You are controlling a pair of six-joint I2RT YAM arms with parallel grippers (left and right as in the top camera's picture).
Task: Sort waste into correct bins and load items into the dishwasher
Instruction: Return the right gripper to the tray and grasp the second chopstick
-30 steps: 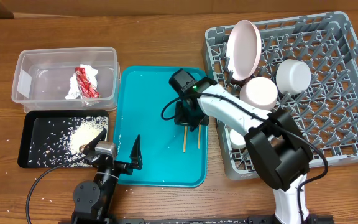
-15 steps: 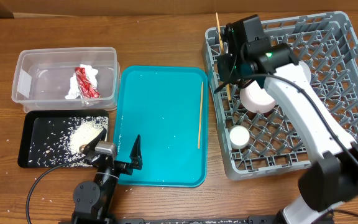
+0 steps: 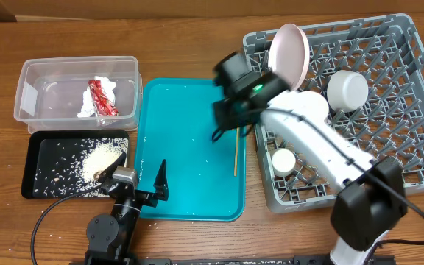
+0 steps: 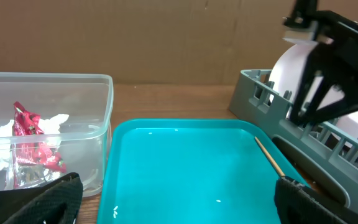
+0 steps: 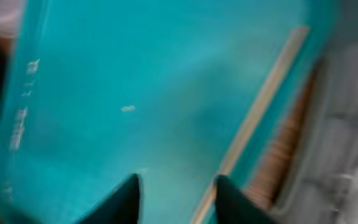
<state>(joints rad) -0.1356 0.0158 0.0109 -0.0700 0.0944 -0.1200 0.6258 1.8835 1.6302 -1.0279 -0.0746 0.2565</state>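
Overhead, the teal tray point(image 3: 186, 154) lies mid-table and serves as the reference for all positions. Left of it stands the tub point(image 3: 32, 99), holding the red-and-silver wrapper point(image 3: 103, 97) with white tissue. Nearer the robot on that same side is the black tray point(image 3: 46, 158), strewn with rice point(image 3: 101, 157) that is heaped toward the end closest to the teal tray. Just beside the teal tray's right edge sits the grey rack point(image 3: 389, 140). In the rack, a plate point(image 3: 289, 50) stands on edge near the teal tray's far right corner. A bowl point(image 3: 347, 90) sits farther right, and a cup point(image 3: 283, 160) sits in the cells closest to the teal tray. One chopstick point(image 3: 235, 156) lies flat on the teal tray, parallel to its right rim and just inside it. The right gripper point(image 3: 225, 126) hangs over the far right part of the teal tray, above the chopstick's far end. Its wrist view is blurred but shows the two fingertips point(image 5: 126, 199) spread apart with nothing held, and the chopstick lying on the teal surface below. The left gripper point(image 3: 137, 180) sits at the teal tray's near left corner, its fingers spread wide and empty. Its wrist view looks across the teal tray, with the tub to the left and the rack to the right.
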